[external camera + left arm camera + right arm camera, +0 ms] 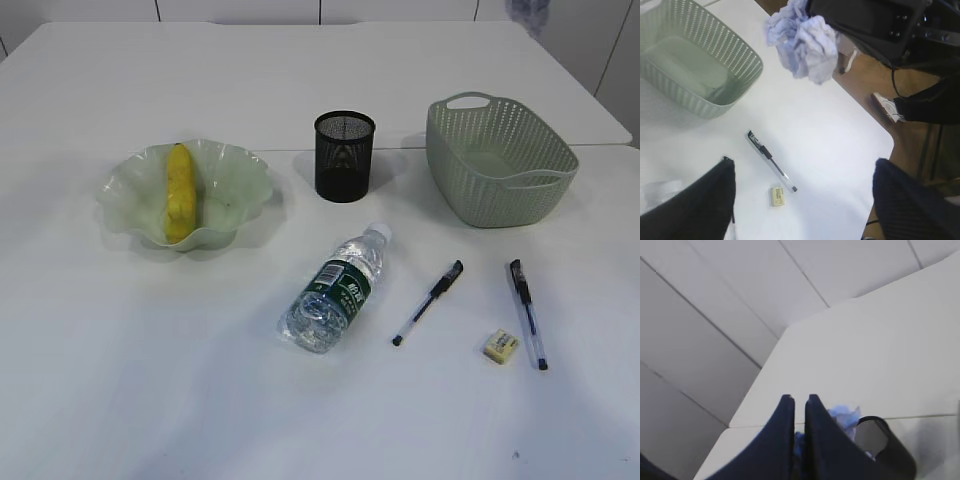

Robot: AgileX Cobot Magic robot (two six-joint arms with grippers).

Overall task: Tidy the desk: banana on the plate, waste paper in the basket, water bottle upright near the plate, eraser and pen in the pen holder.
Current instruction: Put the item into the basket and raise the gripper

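Waste paper [802,42], a crumpled bluish-white wad, hangs pinched in the right tool [799,399], whose two dark fingers are pressed together on it; in the right wrist view the paper peeks out between and behind those fingers, with the mesh pen holder [871,435] just beyond. In the left wrist view the wad hangs high above the far right part of the bench [150,380], to the right of the basket's rim and not inside it.

Nearest on the bench, toward the right, lies a small pale eraser [500,346], just beside the near end of the right pen [528,313]. A second pen [428,302] lies a little further left, slanting toward the far right. Left of it a clear water bottle [335,290] with a green label lies on its side, cap pointing away.

Farther back on the left, a banana [180,192] rests in the wavy pale green plate [120,195]. The black pen holder stands upright in the middle, and the grey-green basket [545,170] sits to its right.

The left tool [802,200] has its fingers spread wide, holding nothing, high over the right pen and the eraser.
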